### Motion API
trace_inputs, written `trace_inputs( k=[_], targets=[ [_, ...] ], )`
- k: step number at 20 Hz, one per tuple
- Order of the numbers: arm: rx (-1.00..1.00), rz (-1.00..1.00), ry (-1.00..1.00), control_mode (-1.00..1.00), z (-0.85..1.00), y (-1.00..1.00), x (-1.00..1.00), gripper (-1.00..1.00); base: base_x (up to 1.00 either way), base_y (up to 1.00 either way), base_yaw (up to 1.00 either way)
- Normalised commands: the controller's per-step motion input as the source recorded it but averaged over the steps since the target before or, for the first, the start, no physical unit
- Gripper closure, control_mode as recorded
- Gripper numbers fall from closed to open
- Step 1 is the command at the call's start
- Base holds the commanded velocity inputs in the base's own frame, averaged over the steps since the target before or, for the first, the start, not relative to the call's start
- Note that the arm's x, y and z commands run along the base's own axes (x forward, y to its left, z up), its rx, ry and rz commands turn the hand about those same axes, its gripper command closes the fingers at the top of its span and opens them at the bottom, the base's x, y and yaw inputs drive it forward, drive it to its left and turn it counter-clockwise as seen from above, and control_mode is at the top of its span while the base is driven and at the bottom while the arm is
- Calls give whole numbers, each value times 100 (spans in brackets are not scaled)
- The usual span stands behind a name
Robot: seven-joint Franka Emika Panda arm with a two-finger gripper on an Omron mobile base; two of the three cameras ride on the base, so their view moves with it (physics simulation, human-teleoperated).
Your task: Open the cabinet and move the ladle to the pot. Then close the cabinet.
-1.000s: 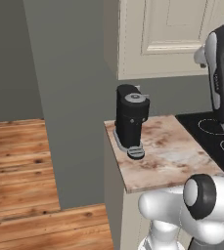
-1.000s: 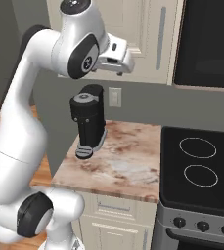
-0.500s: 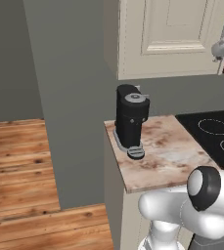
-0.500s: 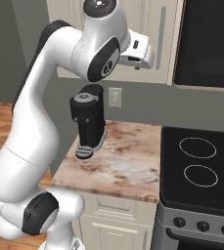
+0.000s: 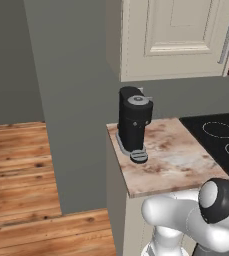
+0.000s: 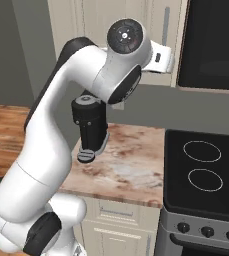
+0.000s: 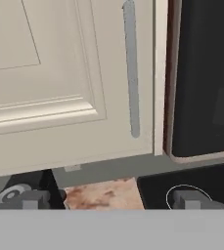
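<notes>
The cabinet [image 7: 59, 73] is shut, up on the wall left of the microwave [image 7: 201, 78]. The gripper [image 7: 108, 202] is raised before its handle [image 7: 131, 68], fingers [image 7: 30, 200] spread and empty, presumably readied for pulling.

No readable text, labels, brands or numbers anywhere

A black coffee machine [image 5: 134, 122] is standing at the far left of the marble countertop [image 5: 168, 160]. A black cooktop [image 6: 203, 170] is lying just right of it, with a black microwave [image 6: 211, 42] hanging above.
</notes>
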Motion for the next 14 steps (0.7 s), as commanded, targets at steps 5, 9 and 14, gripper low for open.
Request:
trace_inputs(
  k=[5,9,14],
  targets=[
    [0,0,-3,-100,0,-12,29,-100,0,0,0],
    [0,0,0,-100,0,-14,36,-100,0,0,0],
    [0,4,1,-100,0,-19,31,-100,0,0,0]
  ],
)
